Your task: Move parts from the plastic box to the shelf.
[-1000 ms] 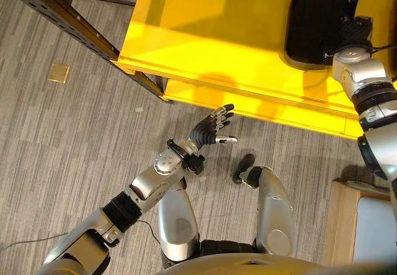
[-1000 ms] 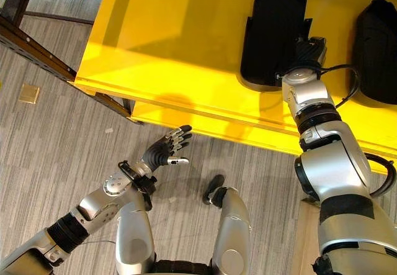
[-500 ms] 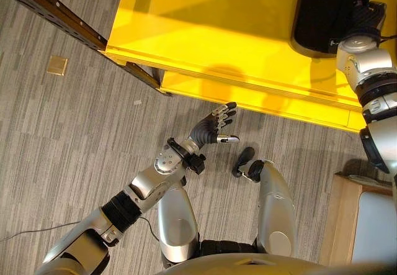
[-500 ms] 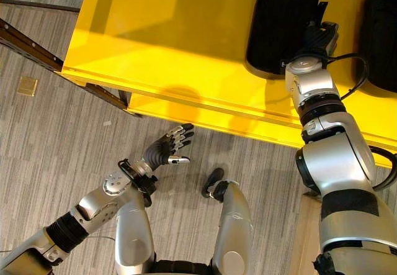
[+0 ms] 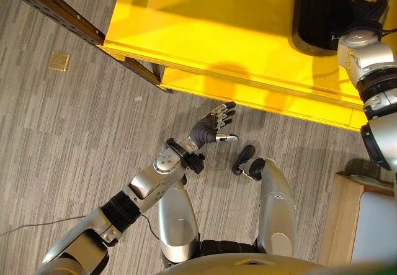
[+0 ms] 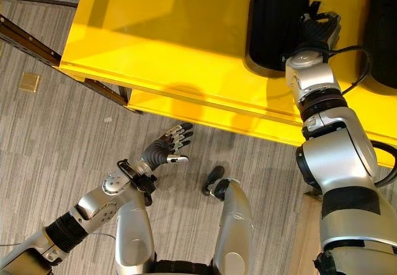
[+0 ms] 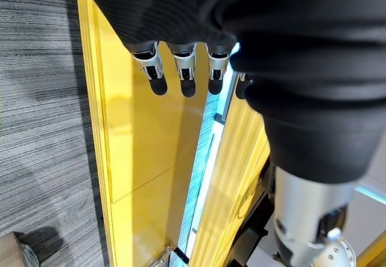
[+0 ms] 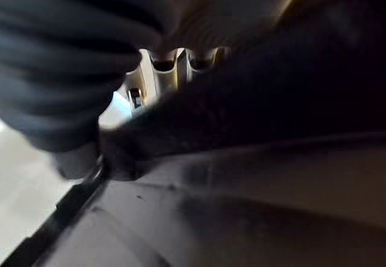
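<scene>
A black moulded part [image 6: 276, 20] lies on a wide yellow surface [image 6: 180, 45], with a second black part [image 6: 381, 20] to its right. My right hand [image 6: 319, 28] rests against the right edge of the first part, its dark ribbed cover on top. In the right wrist view the black part [image 8: 259, 116] sits directly against the hand. My left hand [image 5: 213, 127] hovers open over the grey floor, just in front of the yellow surface's front edge, holding nothing. The left wrist view has its straight fingers [image 7: 181, 74] pointing at the yellow side wall [image 7: 139, 134].
A dark metal rack beam [image 5: 56, 8] runs diagonally at the upper left, meeting the yellow surface's corner. A small brass plate [image 5: 59, 61] is set in the grey plank floor. A light wooden box [image 5: 347, 219] stands at the lower right.
The camera has shifted, so the whole scene sits slightly differently. My right hand has edged a little farther along the black part. The left hand holds its pose.
</scene>
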Motion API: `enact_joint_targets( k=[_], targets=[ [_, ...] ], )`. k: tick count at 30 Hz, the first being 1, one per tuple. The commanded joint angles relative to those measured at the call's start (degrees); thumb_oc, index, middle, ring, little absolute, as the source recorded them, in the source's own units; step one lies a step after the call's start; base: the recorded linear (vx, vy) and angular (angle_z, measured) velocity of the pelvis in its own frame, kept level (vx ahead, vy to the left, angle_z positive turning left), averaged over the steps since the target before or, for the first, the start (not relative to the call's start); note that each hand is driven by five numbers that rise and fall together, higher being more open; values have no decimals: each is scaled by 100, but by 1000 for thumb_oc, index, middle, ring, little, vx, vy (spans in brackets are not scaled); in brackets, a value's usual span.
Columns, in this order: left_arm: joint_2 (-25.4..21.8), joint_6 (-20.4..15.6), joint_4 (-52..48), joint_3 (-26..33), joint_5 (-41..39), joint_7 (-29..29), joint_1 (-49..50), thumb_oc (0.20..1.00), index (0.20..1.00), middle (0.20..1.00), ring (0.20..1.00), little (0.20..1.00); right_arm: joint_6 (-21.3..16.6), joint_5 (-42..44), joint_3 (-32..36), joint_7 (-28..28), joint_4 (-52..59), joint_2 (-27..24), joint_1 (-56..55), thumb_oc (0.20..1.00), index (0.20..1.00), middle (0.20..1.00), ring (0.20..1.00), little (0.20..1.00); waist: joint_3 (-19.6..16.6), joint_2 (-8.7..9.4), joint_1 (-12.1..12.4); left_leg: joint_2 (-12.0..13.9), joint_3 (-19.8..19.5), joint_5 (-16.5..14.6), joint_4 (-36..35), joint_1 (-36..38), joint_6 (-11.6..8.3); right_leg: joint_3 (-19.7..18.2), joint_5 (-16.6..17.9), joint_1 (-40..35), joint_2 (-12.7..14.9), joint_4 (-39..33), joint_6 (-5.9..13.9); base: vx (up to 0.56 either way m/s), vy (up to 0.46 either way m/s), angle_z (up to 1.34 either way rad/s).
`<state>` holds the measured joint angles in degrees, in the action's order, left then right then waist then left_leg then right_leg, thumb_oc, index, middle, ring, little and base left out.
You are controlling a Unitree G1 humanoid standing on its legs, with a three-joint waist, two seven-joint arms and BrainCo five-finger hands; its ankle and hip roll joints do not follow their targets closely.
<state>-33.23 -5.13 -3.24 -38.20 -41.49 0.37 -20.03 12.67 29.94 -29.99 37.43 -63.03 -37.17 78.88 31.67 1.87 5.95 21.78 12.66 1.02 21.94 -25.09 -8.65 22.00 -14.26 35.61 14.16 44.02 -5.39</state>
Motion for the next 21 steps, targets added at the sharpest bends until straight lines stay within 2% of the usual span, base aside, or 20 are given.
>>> enact_joint_targets(
  k=[1, 15, 19, 20, 21],
  targets=[
    [-86, -194, -715, 11, -2, -59, 108, 1000, 1000, 1000, 1000, 1000, -244, -235, -404, 300, -89, -408, 655, 1000, 1000, 1000, 1000, 1000, -187, -160, 100, -95, 228, -289, 302, -160, 235, -299, -259, -300, -430, 146, 479, 0, 0, 0],
    [-33, -312, -693, -2, 23, -78, 95, 1000, 1000, 1000, 1000, 1000, -318, -182, -200, 1008, -186, -365, 588, 1000, 1000, 1000, 1000, 1000, -187, -231, 61, -121, 285, -311, 243, -97, 240, -351, -250, -319, -419, 75, 504, 0, 0, 0],
    [11, -359, -700, -43, 61, -14, 111, 1000, 1000, 1000, 1000, 1000, -823, -46, -82, 1340, -117, -323, 580, 1000, 1000, 1000, 1000, 1000, -187, -272, 38, -143, 304, -326, 249, -52, 251, -385, -256, -336, -416, 66, 506, -2, 11, -1],
    [22, -380, -738, -42, 81, 24, 130, 1000, 1000, 1000, 1000, 1000, -1219, -146, 49, 1500, 4, -314, 546, 1000, 1000, 1000, 1000, 1000, -187, -296, 24, -171, 314, -331, 215, -4, 250, -399, -253, -370, -426, 21, 516, -10, 52, -5],
    [22, -389, -761, -40, 79, 43, 142, 1000, 1000, 1000, 1000, 1000, -1405, -300, 132, 1547, 92, -306, 517, 1000, 1000, 1000, 1000, 1000, -187, -307, 16, -186, 322, -337, 198, 25, 251, -406, -249, -390, -425, -2, 525, -11, 65, -5]
  ],
)
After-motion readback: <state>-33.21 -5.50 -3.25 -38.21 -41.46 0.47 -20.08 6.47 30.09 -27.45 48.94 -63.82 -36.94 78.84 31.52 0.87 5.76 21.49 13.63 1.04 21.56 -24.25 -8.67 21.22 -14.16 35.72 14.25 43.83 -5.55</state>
